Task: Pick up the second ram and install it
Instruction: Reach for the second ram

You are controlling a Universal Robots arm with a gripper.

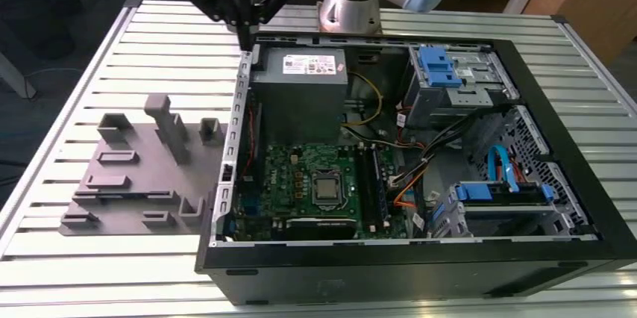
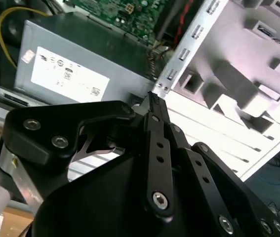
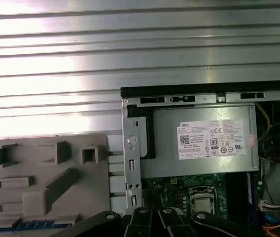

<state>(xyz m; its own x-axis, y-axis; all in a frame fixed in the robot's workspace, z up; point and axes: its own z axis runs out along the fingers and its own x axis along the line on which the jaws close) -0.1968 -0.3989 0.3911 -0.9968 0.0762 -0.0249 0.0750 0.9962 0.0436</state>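
Your pincer (image 1: 244, 33) hangs closed and empty over the 11 o'clock corner of the case (image 1: 398, 277) in the exterior view, so I'd open it wide, then square it across the second ram (image 3: 31, 226), seemingly the blue strip in the grey tray (image 1: 130, 184) at 9 o'clock of that case.

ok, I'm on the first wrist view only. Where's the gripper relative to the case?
Observer: In the exterior view the gripper hangs over the case's back corner on the exterior view's left, beside the power supply.
Operator: Open or shut?
Observer: Shut. In the second wrist view the fingertips meet.
Operator: I see a blue strip on the grey tray. Gripper near it?
Observer: No. In the exterior view the tray lies outside the case, and the gripper is beyond the tray's far posts, apart from it.
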